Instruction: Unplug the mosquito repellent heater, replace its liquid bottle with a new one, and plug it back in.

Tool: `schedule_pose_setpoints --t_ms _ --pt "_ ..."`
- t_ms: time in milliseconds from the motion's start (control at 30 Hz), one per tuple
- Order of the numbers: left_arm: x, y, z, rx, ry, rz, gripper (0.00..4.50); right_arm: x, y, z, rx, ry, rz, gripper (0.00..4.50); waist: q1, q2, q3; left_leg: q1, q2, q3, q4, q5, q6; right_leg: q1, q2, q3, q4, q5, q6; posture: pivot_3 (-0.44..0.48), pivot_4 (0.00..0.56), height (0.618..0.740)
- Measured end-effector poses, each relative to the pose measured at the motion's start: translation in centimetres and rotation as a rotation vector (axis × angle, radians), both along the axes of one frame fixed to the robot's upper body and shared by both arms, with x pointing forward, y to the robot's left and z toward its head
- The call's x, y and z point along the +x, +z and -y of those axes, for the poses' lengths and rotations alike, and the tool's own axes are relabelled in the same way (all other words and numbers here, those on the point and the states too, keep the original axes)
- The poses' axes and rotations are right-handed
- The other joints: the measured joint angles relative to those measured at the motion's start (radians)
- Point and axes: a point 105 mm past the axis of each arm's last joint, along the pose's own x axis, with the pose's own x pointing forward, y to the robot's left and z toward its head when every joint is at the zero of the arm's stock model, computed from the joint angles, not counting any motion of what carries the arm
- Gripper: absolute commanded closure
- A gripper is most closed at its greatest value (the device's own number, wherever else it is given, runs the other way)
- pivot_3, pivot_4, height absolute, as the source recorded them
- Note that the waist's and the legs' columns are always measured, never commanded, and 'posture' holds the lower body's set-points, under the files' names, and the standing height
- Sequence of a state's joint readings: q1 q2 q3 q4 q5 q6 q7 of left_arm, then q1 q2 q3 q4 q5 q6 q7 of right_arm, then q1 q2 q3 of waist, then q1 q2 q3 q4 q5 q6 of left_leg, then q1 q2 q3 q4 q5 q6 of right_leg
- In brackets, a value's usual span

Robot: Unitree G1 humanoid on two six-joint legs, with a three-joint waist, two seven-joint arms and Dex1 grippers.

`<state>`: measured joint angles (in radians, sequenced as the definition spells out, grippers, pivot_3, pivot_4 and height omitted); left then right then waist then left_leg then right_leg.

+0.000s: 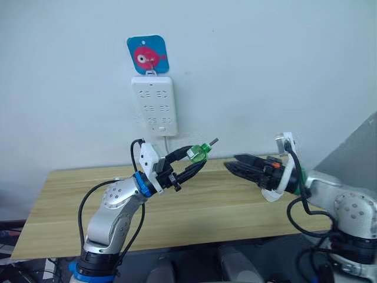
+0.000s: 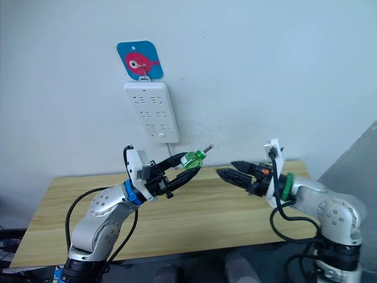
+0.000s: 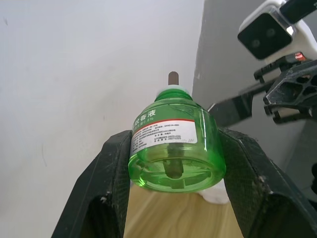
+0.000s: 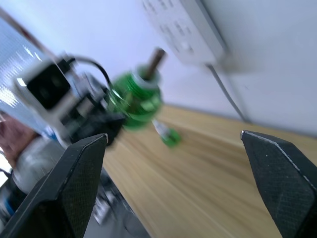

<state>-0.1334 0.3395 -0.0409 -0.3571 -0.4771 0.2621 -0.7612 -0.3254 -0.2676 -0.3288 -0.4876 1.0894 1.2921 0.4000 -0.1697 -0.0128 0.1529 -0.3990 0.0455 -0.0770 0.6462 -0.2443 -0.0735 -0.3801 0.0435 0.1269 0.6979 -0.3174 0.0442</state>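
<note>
Left wrist view shows my left gripper point(image 1: 189, 160) clamped on one green liquid bottle point(image 3: 174, 148), held above the worktop point(image 1: 224, 212), its long axis tilted with the wick point(image 3: 173, 77) pointing up toward my right gripper point(image 1: 231, 163), whose fingers stand apart. A second green bottle point(image 4: 168, 135) lies on the worktop. One white power strip point(image 1: 154, 105) hangs on the wall.

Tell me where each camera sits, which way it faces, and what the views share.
Left and right eye views: on the head, looking forward and down at the light wooden table, both arms showing.
Left wrist view: along the left gripper, clamping the clear green plastic bottle.
Right wrist view: along the open right gripper.
All share the bottle.
</note>
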Motion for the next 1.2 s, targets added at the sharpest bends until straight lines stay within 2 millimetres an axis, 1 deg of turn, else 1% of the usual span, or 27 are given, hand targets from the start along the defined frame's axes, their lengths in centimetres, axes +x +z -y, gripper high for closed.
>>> schedule_pose_setpoints --t_ms 133,267,467,567,600,633,667,700,733,767,800,900,933,1200 --pt "-0.1 -0.3 0.7 -0.016 -0.005 -0.038 2.26 0.6 0.7 -1.2 0.078 -0.042 -0.016 0.00 -0.002 0.000 -0.002 0.000 0.000 0.000 0.000 0.000 0.000 -0.001 0.000 0.000 0.000 0.000 0.000 -0.171 0.066 0.740" --pt "-0.3 0.2 0.8 -0.023 0.000 -0.022 2.26 0.9 1.6 -2.3 0.162 -0.035 -0.032 0.00 -0.009 0.002 -0.005 0.000 0.000 -0.001 -0.001 0.000 0.000 -0.001 0.000 -0.001 0.000 0.000 0.000 -0.164 0.061 0.740" --pt "-0.3 0.1 0.8 -0.031 0.011 -0.029 2.26 0.8 1.3 -4.0 0.190 -0.005 -0.073 0.00 -0.020 0.002 -0.019 0.000 0.000 -0.001 -0.001 0.000 0.000 -0.001 0.000 -0.001 0.000 0.000 0.000 -0.150 0.058 0.740" --pt "-0.4 0.1 1.0 -0.032 0.007 -0.030 2.26 1.1 1.1 -4.4 0.207 -0.011 -0.090 0.00 -0.023 0.002 -0.023 0.000 0.000 -0.001 -0.001 0.000 0.000 -0.001 0.000 0.000 0.000 0.000 0.000 -0.149 0.058 0.740" --pt "-0.4 0.1 1.0 -0.032 0.009 -0.030 2.26 1.2 1.1 -4.5 0.211 -0.014 -0.095 0.38 -0.023 0.002 -0.024 0.000 0.000 -0.001 -0.001 0.000 0.000 -0.001 0.000 0.000 0.000 0.000 0.000 -0.149 0.059 0.740" --pt "-0.3 0.1 1.0 -0.033 0.012 -0.032 2.26 1.4 1.0 -4.5 0.217 -0.017 -0.102 0.59 -0.023 0.002 -0.024 0.000 0.000 -0.001 -0.001 0.000 0.000 -0.001 0.000 0.000 0.000 0.000 0.000 -0.149 0.059 0.740" --pt "-0.3 0.1 0.9 -0.033 0.015 -0.034 2.26 1.4 1.0 -4.5 0.222 -0.022 -0.104 0.91 -0.023 0.002 -0.024 0.000 0.000 -0.001 -0.001 0.000 0.000 -0.001 0.000 0.000 0.000 0.000 0.000 -0.149 0.059 0.740" --pt "-0.3 0.0 0.9 -0.033 0.017 -0.037 2.26 1.4 1.1 -4.5 0.228 -0.022 -0.103 1.33 -0.023 0.002 -0.024 0.000 0.000 -0.001 -0.001 0.000 0.000 -0.001 0.000 -0.001 0.000 0.000 0.000 -0.149 0.060 0.740" --pt "-0.4 0.0 0.9 -0.036 0.017 -0.036 2.26 1.5 1.2 -4.5 0.232 -0.025 -0.104 1.61 -0.023 0.002 -0.024 0.000 0.000 -0.001 -0.001 0.000 0.000 -0.001 0.000 -0.001 0.000 0.000 0.000 -0.150 0.060 0.740" --pt "-0.5 0.1 1.0 -0.037 0.016 -0.030 2.26 1.6 1.2 -4.4 0.235 -0.031 -0.108 2.07 -0.023 0.002 -0.024 0.000 0.000 -0.001 -0.001 0.000 0.000 -0.001 0.000 -0.001 0.000 0.000 0.000 -0.151 0.059 0.740" --pt "-0.5 0.3 1.0 -0.038 0.014 -0.025 2.26 1.6 1.1 -4.4 0.235 -0.035 -0.110 2.34 -0.023 0.002 -0.024 0.000 0.000 -0.001 -0.001 0.000 0.000 -0.001 0.000 -0.001 0.000 0.000 0.000 -0.151 0.059 0.740" --pt "-0.6 0.5 1.1 -0.045 0.010 -0.013 2.26 1.8 1.1 -4.3 0.235 -0.048 -0.111 3.41 -0.023 0.002 -0.024 0.000 0.000 -0.001 -0.001 0.000 0.000 -0.001 0.000 -0.001 0.000 0.000 0.000 -0.152 0.059 0.740" --pt "-0.7 0.5 1.1 -0.045 0.009 -0.013 2.26 1.8 1.1 -4.3 0.236 -0.047 -0.112 3.65 -0.023 0.002 -0.024 0.000 0.000 -0.001 -0.001 0.000 0.000 -0.001 0.000 -0.001 0.000 0.000 0.000 -0.152 0.059 0.740" --pt "-0.7 0.5 1.2 -0.045 0.007 -0.010 2.26 1.7 1.2 -4.3 0.231 -0.047 -0.112 3.65 -0.024 0.002 -0.025 0.000 0.000 -0.001 -0.001 0.000 0.000 -0.001 0.000 -0.001 0.000 0.000 0.000 -0.150 0.059 0.740"
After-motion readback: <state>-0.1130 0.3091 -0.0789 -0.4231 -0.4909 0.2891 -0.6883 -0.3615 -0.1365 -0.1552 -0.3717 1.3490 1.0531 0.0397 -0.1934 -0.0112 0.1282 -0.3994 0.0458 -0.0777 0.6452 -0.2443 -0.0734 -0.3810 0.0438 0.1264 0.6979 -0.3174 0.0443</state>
